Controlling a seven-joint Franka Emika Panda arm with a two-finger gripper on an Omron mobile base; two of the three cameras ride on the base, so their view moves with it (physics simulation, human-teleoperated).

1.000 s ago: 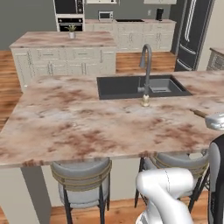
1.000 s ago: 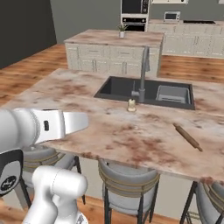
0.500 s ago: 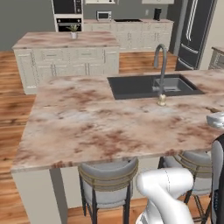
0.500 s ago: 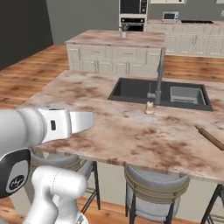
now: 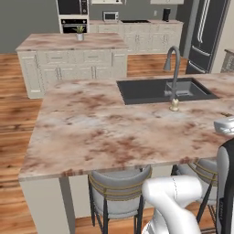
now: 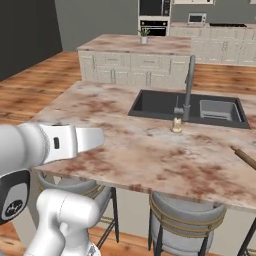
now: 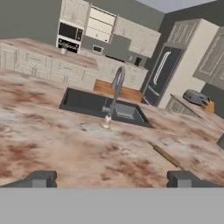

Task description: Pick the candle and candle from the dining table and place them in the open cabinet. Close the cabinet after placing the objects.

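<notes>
Marbled dining table [image 5: 105, 132], small upright candle [image 5: 174, 106] beside tap [image 5: 172, 68]; jaws released, empty.

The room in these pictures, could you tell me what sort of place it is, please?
A home kitchen, rendered: a stone counter with a dark sink and curved tap, a wall oven, and a tall fridge.

Glossy white arm [image 6: 45, 145] built of rounded, tube-like links, smooth-shelled, tapering to a blunt end with a small dark slot on its side. Dark, near-black joint band [image 6: 12, 195] carrying a small round black-and-white emblem. Bulbous white elbow housing [image 5: 171, 194] with a dark-edged link beside it. Tool [image 7: 112, 178] ending in two small, blocky dark grey fingertips [image 7: 40, 178].
</notes>
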